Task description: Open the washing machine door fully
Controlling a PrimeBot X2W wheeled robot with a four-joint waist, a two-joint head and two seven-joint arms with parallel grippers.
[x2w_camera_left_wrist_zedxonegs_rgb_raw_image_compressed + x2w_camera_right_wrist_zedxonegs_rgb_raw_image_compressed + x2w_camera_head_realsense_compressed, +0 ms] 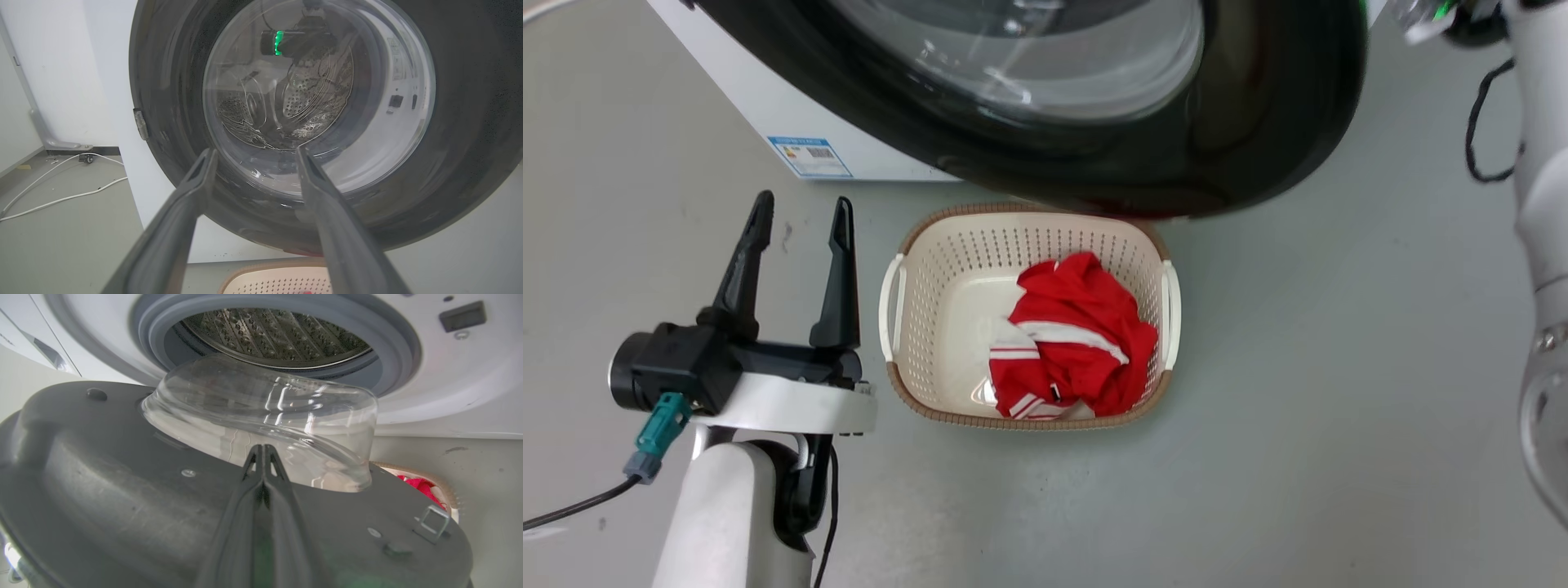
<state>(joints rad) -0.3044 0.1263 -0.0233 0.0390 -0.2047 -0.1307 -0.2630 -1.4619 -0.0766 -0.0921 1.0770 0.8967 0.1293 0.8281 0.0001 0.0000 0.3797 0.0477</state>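
Head: high, looking down on laundry basket point(939, 269).
Left wrist: low, near, facing washing machine door point(470, 122) outside.
Right wrist: close against its inside, drum point(278, 335) beyond.
Shared: door, basket.

Grey floor point(1298, 367) under white washing machine point(792, 98), cream laundry basket point(1029, 245) and white cable point(49, 202).

The floor point(1339, 367) is smooth pale grey, evenly lit, with a soft sheen and a few dark scuffs point(786, 237). In the left wrist view a plain white wall point(53, 73) meets it along a dark skirting strip point(104, 151). Two white cables point(98, 190) trail loosely across the floor there. A grey metal bracket point(61, 144) rests at the wall's foot.
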